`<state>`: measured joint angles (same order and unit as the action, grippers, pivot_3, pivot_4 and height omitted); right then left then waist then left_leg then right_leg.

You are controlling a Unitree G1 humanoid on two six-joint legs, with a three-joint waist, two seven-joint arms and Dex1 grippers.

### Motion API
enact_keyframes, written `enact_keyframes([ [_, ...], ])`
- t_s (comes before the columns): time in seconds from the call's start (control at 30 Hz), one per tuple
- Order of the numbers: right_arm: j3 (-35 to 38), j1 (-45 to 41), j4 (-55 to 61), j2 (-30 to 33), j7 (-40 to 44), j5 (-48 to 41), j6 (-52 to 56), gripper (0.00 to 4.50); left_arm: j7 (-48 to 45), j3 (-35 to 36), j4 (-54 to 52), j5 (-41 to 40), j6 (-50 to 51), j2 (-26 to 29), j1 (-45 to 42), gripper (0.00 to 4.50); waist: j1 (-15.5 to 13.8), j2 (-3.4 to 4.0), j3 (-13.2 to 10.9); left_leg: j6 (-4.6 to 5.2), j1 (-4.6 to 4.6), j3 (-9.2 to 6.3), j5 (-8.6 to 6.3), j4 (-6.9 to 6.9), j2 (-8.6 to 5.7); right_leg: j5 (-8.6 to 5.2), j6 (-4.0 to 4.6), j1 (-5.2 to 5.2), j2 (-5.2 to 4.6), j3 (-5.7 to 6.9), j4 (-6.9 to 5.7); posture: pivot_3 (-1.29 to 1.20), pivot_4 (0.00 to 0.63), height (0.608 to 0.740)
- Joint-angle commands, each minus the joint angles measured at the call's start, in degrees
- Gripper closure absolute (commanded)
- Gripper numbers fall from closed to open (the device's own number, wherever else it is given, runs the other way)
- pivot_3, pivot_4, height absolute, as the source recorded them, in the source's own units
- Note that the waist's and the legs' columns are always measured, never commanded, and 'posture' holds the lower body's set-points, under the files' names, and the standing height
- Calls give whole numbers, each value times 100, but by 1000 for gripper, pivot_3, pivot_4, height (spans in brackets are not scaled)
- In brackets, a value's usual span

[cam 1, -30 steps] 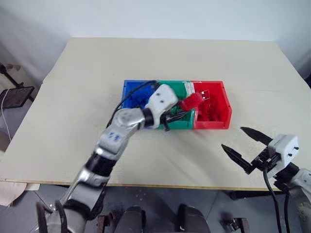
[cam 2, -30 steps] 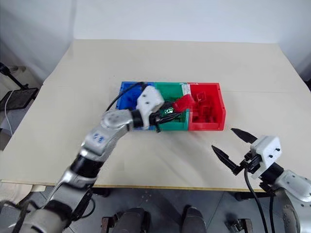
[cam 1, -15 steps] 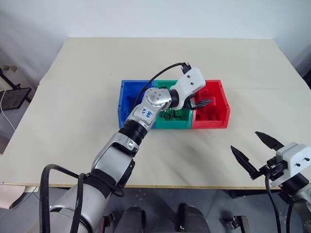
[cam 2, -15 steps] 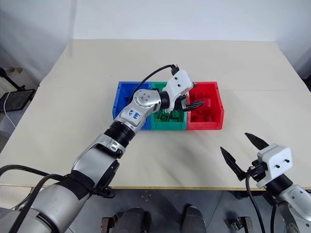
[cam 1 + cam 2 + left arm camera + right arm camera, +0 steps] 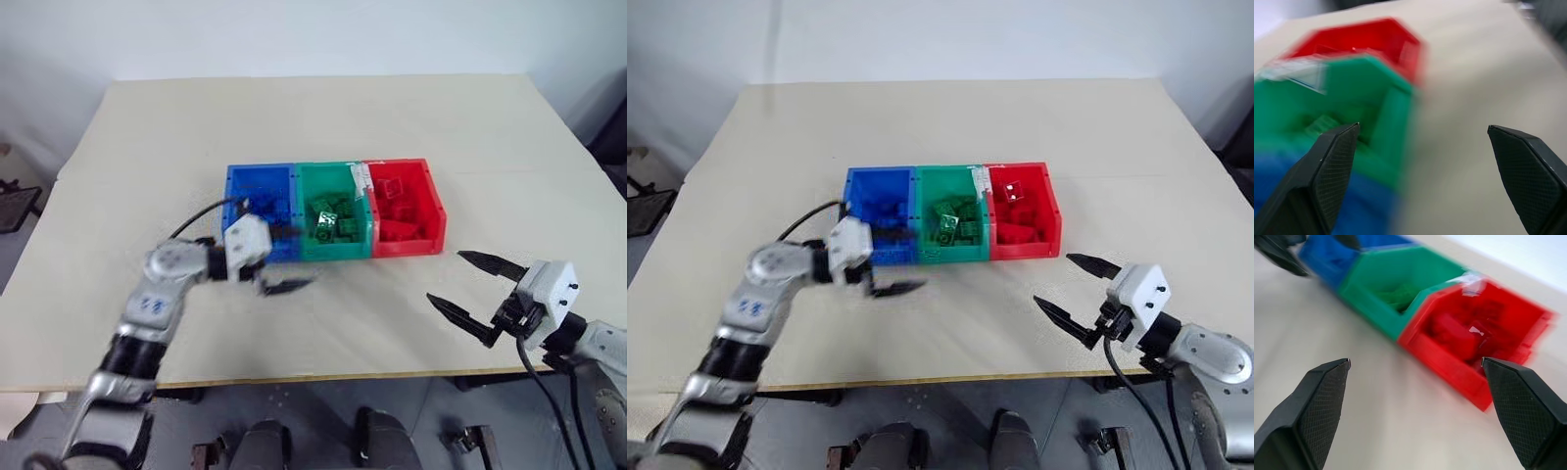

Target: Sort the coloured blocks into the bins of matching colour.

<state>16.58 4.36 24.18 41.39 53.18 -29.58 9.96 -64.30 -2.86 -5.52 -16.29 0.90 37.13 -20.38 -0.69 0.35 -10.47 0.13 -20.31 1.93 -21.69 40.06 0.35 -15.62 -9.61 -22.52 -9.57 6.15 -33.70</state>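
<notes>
A cream, matte counter [image 5: 323, 117] spans most of the head views, its near edge running across the lower part of the scene. A faint straight seam crosses its top from side to side. Behind it rises a plain pale wall [image 5: 294, 34]. Off the counter's left edge, a dark flat object [image 5: 15, 204] sits low beside the grey floor [image 5: 313, 416], too small to identify. At the far right corner a dark shape [image 5: 609, 137] stands against the wall.

Even soft light, faint shadows; bins [image 5: 1352, 88] motion-blurred in wrist views, head views slightly soft.
</notes>
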Motion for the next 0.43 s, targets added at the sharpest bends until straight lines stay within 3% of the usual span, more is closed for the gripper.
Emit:
enact_keyframes([
  [0.03,-101,-276,-163,318,528,-91,-74,0,-87,634,-503,-204,50,526,792,37,-45,2,0,2,3,5,-2,0,0,0,0,2,0,-5,2,0,150,740],
  [0.23,-601,-935,-729,517,1159,164,-290,0,425,1310,-384,-167,78,691,1372,37,-110,-2,0,9,2,4,-6,14,-1,0,2,11,0,-4,6,0,150,740],
  [0.43,-716,-1083,-1031,572,1419,372,-587,0,839,1384,-475,-129,151,587,1475,37,-67,-2,0,5,3,9,-9,4,0,1,1,1,0,0,0,0,150,740],
])
